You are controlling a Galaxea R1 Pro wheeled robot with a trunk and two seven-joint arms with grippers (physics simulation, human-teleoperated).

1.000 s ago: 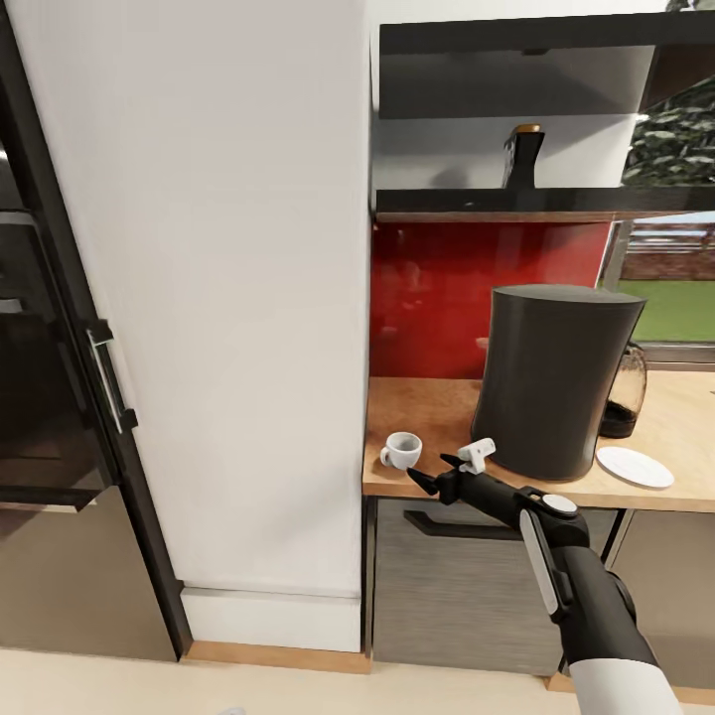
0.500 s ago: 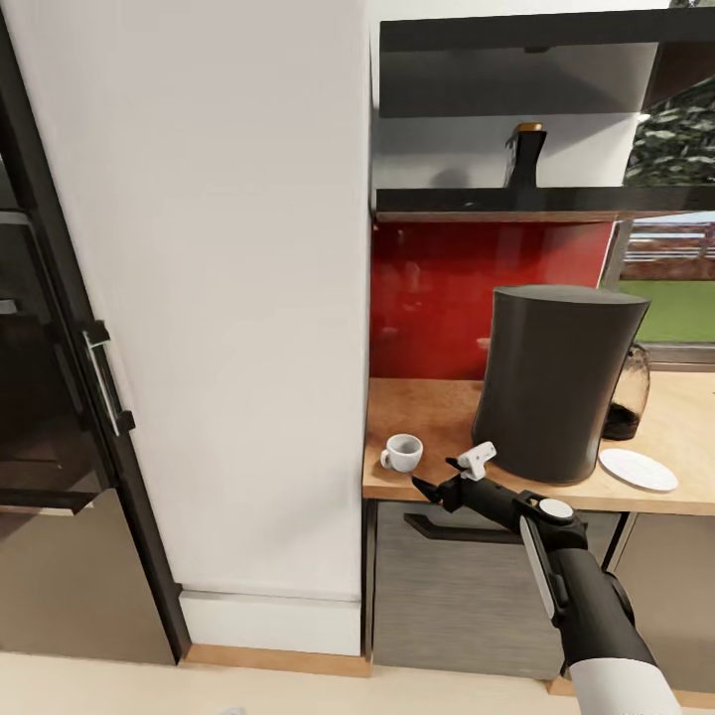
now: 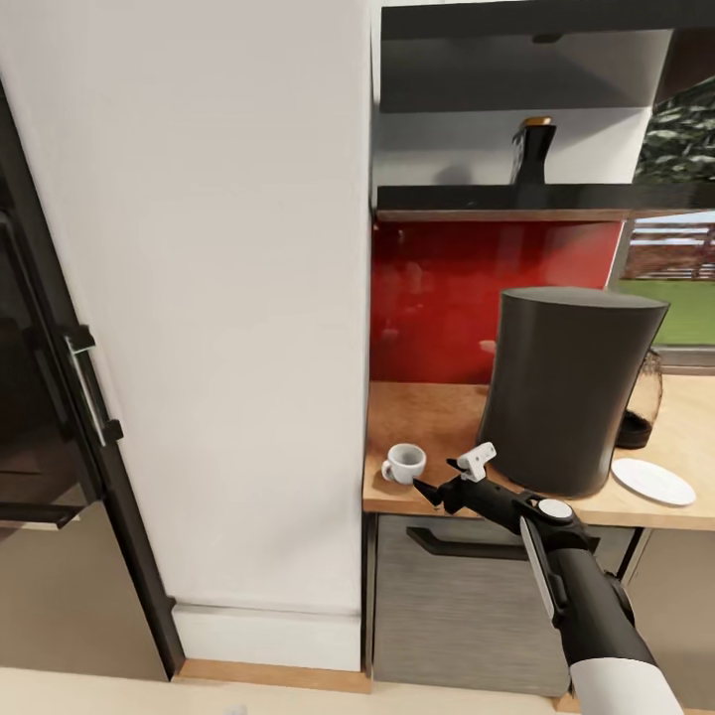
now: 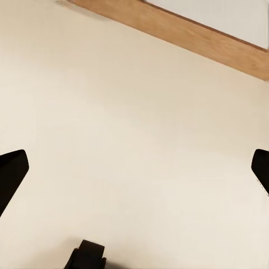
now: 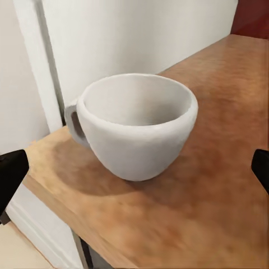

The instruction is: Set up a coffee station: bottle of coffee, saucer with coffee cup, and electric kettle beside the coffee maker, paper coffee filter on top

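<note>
A white coffee cup (image 3: pixel 404 463) stands upright near the counter's left front corner, its handle toward the white cabinet. My right gripper (image 3: pixel 449 475) hovers open just right of it at the counter's edge. In the right wrist view the cup (image 5: pixel 137 126) sits ahead between the spread fingertips (image 5: pixel 11 175), apart from them. A white saucer (image 3: pixel 652 481) lies at the front right. A tall dark cylindrical appliance (image 3: pixel 576 387) stands between them, with a glass vessel on a dark base (image 3: pixel 643 402) behind it. The dark coffee bottle (image 3: pixel 534 151) is on the shelf. My left gripper (image 4: pixel 134 174) hangs open over the floor.
A tall white cabinet side (image 3: pixel 248 298) borders the wooden counter (image 3: pixel 437 417) on the left. Dark oven doors with a handle (image 3: pixel 84 387) are further left. A red backsplash (image 3: pixel 437 298) sits under the dark shelf (image 3: pixel 497 202). A wooden baseboard (image 4: pixel 185 28) edges the beige floor.
The whole picture has shifted a little, so the camera has moved. My right gripper stays open beside the cup, in about the same place relative to it.
</note>
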